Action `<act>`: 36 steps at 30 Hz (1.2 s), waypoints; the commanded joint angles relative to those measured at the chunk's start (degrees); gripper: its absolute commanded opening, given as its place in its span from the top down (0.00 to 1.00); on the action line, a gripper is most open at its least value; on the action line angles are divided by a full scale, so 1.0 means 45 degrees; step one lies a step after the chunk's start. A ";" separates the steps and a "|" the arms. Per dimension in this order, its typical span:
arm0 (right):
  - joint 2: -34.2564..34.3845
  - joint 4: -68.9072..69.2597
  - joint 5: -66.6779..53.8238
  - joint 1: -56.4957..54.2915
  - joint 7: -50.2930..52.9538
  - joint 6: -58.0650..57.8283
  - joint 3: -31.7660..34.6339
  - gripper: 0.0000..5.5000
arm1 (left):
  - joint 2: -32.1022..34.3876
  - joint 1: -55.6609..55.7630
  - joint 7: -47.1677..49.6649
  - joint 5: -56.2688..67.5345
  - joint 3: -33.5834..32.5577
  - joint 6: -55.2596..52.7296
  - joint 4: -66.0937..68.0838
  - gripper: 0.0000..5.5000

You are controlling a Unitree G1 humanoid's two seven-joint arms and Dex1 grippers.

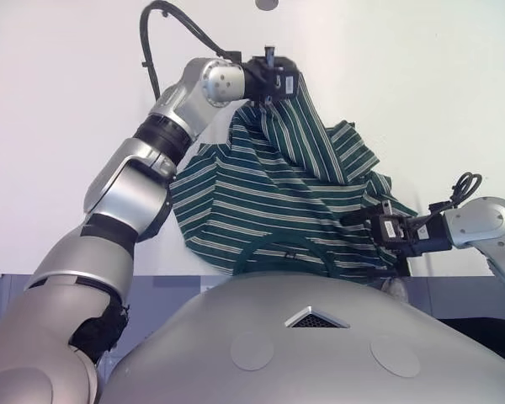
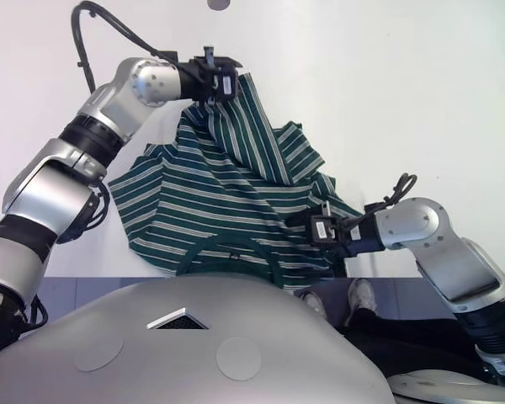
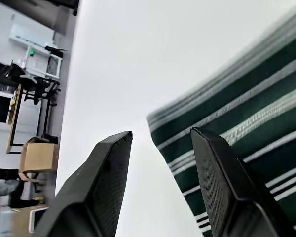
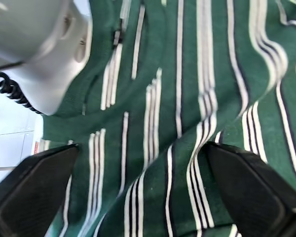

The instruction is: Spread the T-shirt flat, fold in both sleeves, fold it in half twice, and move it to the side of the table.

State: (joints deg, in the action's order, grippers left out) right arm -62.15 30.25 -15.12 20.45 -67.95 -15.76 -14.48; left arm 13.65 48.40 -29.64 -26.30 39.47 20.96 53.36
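Rumpled green cloth with thin white stripes, the T-shirt lies bunched mid-frame on the smooth white table. Upper centre, the left gripper stands spread beside its edge. At right, the right gripper gapes wide over soft folds.

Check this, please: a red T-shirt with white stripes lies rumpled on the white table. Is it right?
Not quite: the T-shirt is dark green, not red; the right wrist view shows it close up. The white stripes, the rumples and the white table are as you say.
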 commanded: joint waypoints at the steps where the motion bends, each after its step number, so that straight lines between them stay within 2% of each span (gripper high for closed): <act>1: 0.0118 0.0311 0.0435 0.0057 0.0196 -0.0356 -0.0470 0.13 | -0.0887 0.1004 0.1518 -0.2092 0.1313 0.0690 0.3005 0.60; 4: 0.0099 0.0524 0.0573 -0.0084 0.0234 -0.0560 -0.0685 0.13 | -0.1415 0.1244 0.2938 -0.2720 0.1428 -0.0526 0.4581 0.60; 6: 0.0052 0.0626 0.0649 -0.0249 0.0169 -0.0668 -0.0785 0.13 | -0.1272 0.1526 0.4095 -0.2275 0.0544 -0.2342 0.5263 0.60; 10: -0.0105 0.1023 0.0516 -0.0444 0.0100 -0.0955 -0.0685 0.13 | 0.0424 0.1749 0.4248 -0.1444 -0.1174 -0.4761 0.5874 0.60; 12: -0.0075 0.1258 0.0425 -0.0576 0.0156 -0.1220 -0.0659 0.13 | 0.1102 0.1861 0.4254 -0.0186 -0.2838 -0.5474 0.5864 0.60; 16: 0.0054 0.1497 0.0387 -0.0546 0.0368 -0.1529 -0.0650 0.13 | 0.1437 0.2847 0.5354 0.4275 -0.8144 -0.6360 0.5544 0.60; 19: 0.0020 0.1457 0.0469 -0.0475 0.0406 -0.1491 -0.0636 0.13 | 0.1328 0.4913 0.5905 0.7446 -1.1617 -0.4808 0.4739 0.60; 21: -0.0054 0.1514 0.0416 -0.0435 0.0436 -0.1502 -0.0492 0.13 | 0.1460 0.6237 0.4930 0.8863 -1.2834 -0.3177 0.3327 0.60; 23: 0.0076 0.1633 0.0200 -0.0490 0.0626 -0.1590 -0.0206 0.13 | 0.1530 0.6808 0.2864 0.9691 -1.2987 -0.2449 0.1265 0.60; 25: 0.0704 0.1652 -0.0551 -0.1079 0.1044 -0.1959 0.0443 0.13 | 0.1735 0.6436 0.1741 1.0062 -1.2768 -0.2578 -0.0998 0.60; 29: 0.2582 0.1143 -0.4112 -0.3778 0.2392 -0.3449 0.3104 0.13 | 0.2144 0.4179 0.0093 1.1551 -1.2368 -0.4909 -0.6707 0.60; 31: 0.3096 0.0455 -0.4516 -0.5473 0.2965 -0.3655 0.3564 0.13 | 0.2131 0.2609 -0.0132 1.2129 -1.1884 -0.6212 -0.9376 0.60; 32: 0.3338 0.0054 -0.4340 -0.6273 0.3310 -0.3650 0.3516 0.13 | 0.2086 0.2009 -0.0069 1.2331 -1.1733 -0.6742 -1.0357 0.60; 34: 0.4616 -0.2347 -0.1972 -0.8529 0.4827 -0.2975 0.2013 0.13 | 0.1688 0.0633 0.0170 1.2987 -1.1301 -0.7758 -1.2436 0.60; 36: 0.6608 -0.5840 0.0670 -1.0322 0.7014 -0.2070 0.0242 0.13 | 0.1218 -0.0892 0.0161 1.3434 -1.0431 -0.8495 -1.4263 0.60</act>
State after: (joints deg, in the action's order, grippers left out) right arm -40.60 18.20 -22.75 -18.58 -45.14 -28.46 -5.92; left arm 20.81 50.71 -28.84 32.12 -11.45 -13.65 -3.03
